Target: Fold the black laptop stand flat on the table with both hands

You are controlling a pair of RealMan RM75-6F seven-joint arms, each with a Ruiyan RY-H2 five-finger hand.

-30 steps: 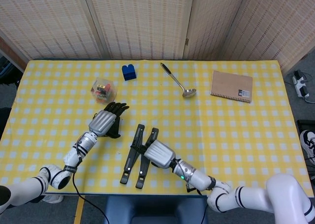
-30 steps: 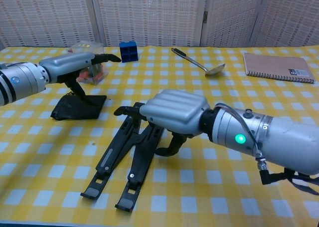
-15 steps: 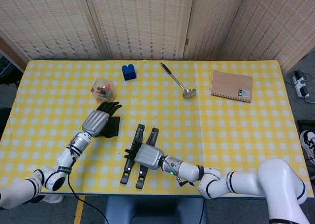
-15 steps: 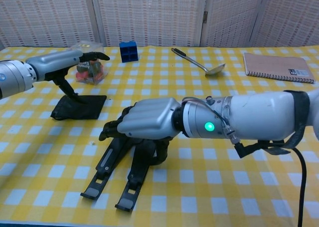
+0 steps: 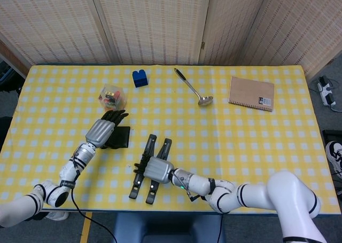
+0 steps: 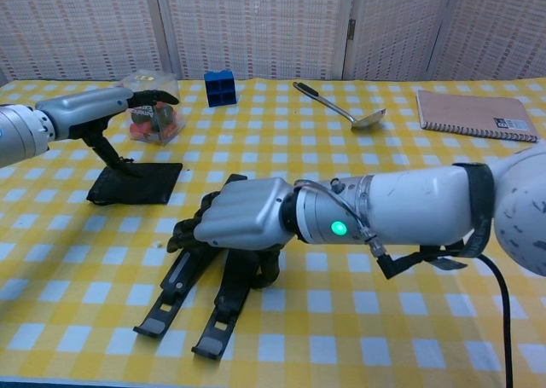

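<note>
- Head view: black laptop stand (image 5: 149, 169) lies near the front edge of the desk (image 5: 256, 147), its two legs side by side, long axis running front-to-back with a slight tilt to the right at the far end.
- Right hand (image 5: 154, 169) sits directly on top of the stand's mid-section, fingers curled over the legs. It looks like it grips or presses the stand; exact contact is hidden under the palm.
- Chest view: same right hand (image 6: 243, 224) covers the hinge area of the stand (image 6: 183, 298); the front feet stick out toward the camera and rest on the desk.
- Left hand (image 5: 101, 132) is well apart, off to the stand's left, fingers extended over a black cloth-like pad (image 5: 122, 138), holding nothing.
- Judgement: the right hand is nearer by far; the left must come right and toward the front edge to reach the free leg ends.
</note>
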